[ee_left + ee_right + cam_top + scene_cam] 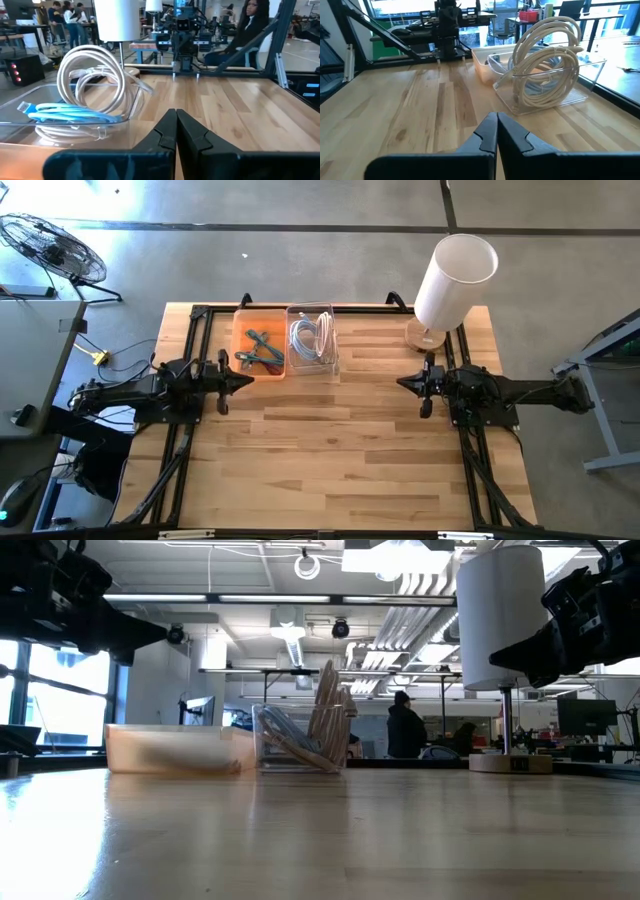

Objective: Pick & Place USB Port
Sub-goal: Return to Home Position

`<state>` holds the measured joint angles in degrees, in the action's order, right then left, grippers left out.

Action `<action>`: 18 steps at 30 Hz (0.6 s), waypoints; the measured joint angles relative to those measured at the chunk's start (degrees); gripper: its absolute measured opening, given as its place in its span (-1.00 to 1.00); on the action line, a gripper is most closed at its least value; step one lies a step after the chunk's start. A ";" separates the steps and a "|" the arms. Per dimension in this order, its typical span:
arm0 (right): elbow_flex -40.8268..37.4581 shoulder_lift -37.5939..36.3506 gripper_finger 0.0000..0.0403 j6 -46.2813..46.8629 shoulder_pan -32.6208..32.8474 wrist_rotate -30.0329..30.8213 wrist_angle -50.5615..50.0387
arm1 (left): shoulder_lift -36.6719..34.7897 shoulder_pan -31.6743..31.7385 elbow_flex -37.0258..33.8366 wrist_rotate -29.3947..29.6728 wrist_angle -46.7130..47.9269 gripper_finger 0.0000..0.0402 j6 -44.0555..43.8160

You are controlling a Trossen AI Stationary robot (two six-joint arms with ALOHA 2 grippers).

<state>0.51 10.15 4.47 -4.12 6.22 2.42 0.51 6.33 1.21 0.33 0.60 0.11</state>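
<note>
A clear bin [312, 338] near the table's far edge holds coiled white cables [90, 75] and a blue one [70, 114]; the coils stand up above its rim [545, 55]. To its left sits an orange bin [262, 340] with teal and dark cable-like pieces [262, 352]. My left gripper [245, 379] hovers shut above the table, just near of the orange bin. My right gripper [400, 383] hovers shut to the right of the bins and points at them. In both wrist views the fingertips [176, 112] [496, 115] meet with nothing between them.
A white cylindrical lamp [452, 280] on a round wooden base [428, 335] stands at the table's far right, just beyond my right arm. Bare wood [330, 450] spreads between the arms and toward the near edge. People stand in the room behind the table [405, 730].
</note>
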 joint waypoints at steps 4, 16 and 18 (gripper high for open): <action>0.00 0.00 -1.00 0.00 0.00 -0.44 -0.02 | 0.00 0.02 0.00 -0.12 -0.04 -1.00 0.06; 0.00 0.00 -0.99 -0.30 0.00 -0.39 0.00 | 0.00 0.02 -0.02 -0.11 -0.26 -1.00 0.06; 0.00 0.00 -0.99 -0.33 0.00 -0.39 0.00 | 0.00 0.02 -0.02 -0.11 -0.27 -1.00 0.06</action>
<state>0.51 10.15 4.14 -4.12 5.82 2.42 0.51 6.35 1.19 0.22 0.33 0.16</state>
